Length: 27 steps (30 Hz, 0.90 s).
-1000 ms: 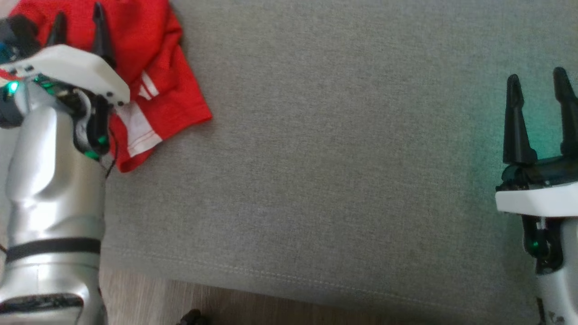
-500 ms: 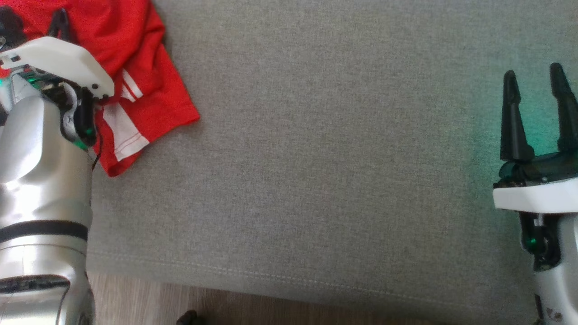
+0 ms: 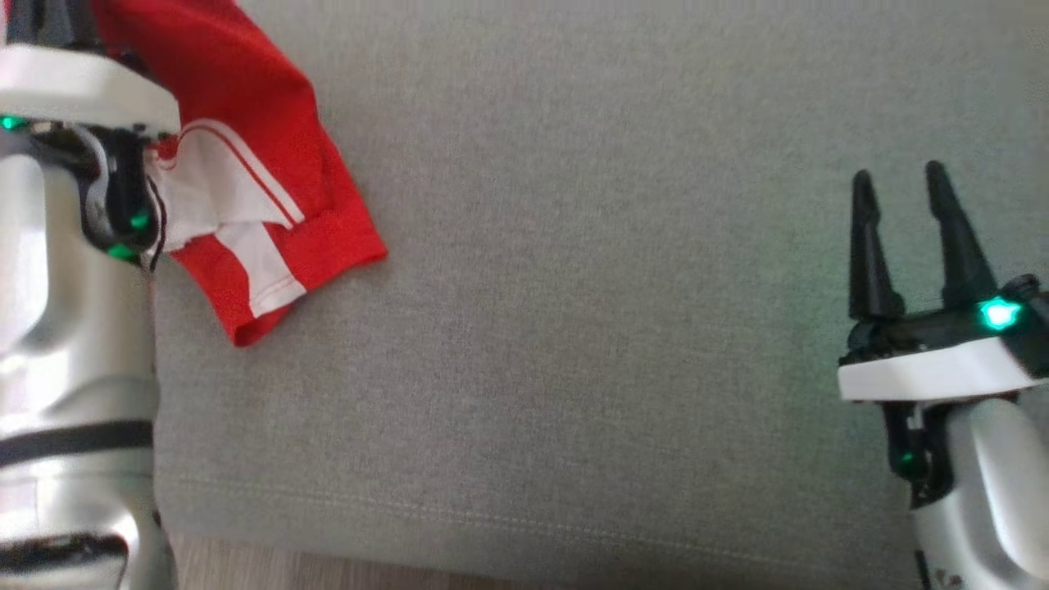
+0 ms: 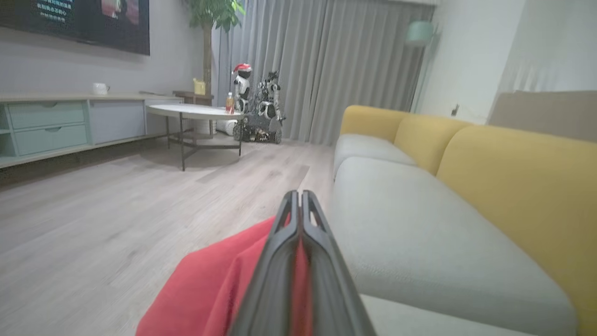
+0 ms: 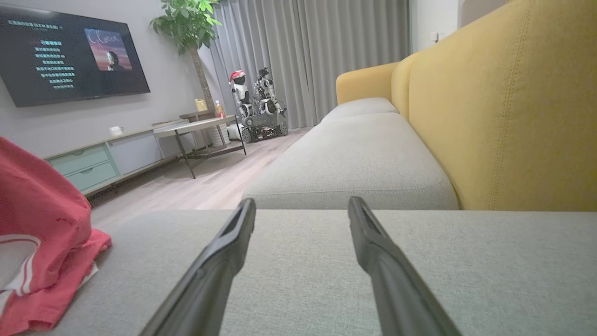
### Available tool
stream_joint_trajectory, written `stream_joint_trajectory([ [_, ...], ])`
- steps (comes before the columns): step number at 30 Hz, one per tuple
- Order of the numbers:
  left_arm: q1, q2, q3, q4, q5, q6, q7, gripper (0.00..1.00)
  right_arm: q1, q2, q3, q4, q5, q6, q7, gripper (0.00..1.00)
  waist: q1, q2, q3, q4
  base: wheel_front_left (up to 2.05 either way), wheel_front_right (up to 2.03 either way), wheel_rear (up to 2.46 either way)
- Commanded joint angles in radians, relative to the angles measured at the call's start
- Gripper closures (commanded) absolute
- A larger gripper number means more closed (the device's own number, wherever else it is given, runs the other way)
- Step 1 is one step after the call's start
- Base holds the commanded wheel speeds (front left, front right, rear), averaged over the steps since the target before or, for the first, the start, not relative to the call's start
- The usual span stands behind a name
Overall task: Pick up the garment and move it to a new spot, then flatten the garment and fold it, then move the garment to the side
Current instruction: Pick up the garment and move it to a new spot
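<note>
The garment (image 3: 254,115) is red with white stripes and lies bunched at the left end of the grey sofa seat (image 3: 574,287). My left gripper (image 3: 49,20) sits over it at the top left of the head view. In the left wrist view that gripper (image 4: 298,198) is shut, with red garment cloth (image 4: 210,284) pinched between the fingers and hanging below them. My right gripper (image 3: 897,176) hovers open over bare cushion at the right, far from the garment. The right wrist view has the right gripper (image 5: 302,205) open and empty, with the garment (image 5: 42,219) far to its left.
The seat's front edge (image 3: 492,524) runs along the bottom, with wood floor (image 4: 116,210) beyond it. A yellow backrest (image 5: 503,102) lines the right side. A round coffee table (image 4: 196,112), a low cabinet (image 4: 51,126) and another robot (image 4: 256,107) stand across the room.
My left gripper has gone from open to shut on the garment and raised it, so the hem now hangs with its white inside showing. The head camera has shifted. The right gripper stays open.
</note>
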Motion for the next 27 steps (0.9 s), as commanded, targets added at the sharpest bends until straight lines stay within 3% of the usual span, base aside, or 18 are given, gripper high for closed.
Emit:
stream_joint_trajectory([
  [1, 0.016, 0.039, 0.029, -0.078, -0.008, -0.007, -0.011, 1.0, -0.014, 0.013, 0.03, -0.015, 0.005, -0.001, -0.014, 0.0, 0.0, 0.0, -0.062, -0.014, 0.0, 0.0, 0.0],
  [8, 0.106, 0.009, 0.0, -0.267, -0.024, -0.024, 0.02, 1.0, -0.015, 0.057, 0.043, 0.032, -0.002, -0.001, -0.026, 0.0, 0.0, 0.0, -0.142, -0.053, 0.0, 0.0, 0.0],
  [16, 0.124, -0.052, -0.083, -0.439, -0.031, -0.023, 0.119, 1.0, -0.036, 0.079, 0.036, 0.044, -0.007, -0.001, -0.031, 0.0, 0.0, 0.0, -0.161, -0.118, 0.0, 0.0, 0.0],
  [27, 0.074, -0.114, -0.245, -0.446, -0.035, 0.016, 0.161, 1.0, -0.074, 0.096, 0.02, 0.01, -0.002, -0.001, -0.032, 0.0, 0.0, 0.0, -0.109, -0.244, 0.0, 0.0, 0.0],
])
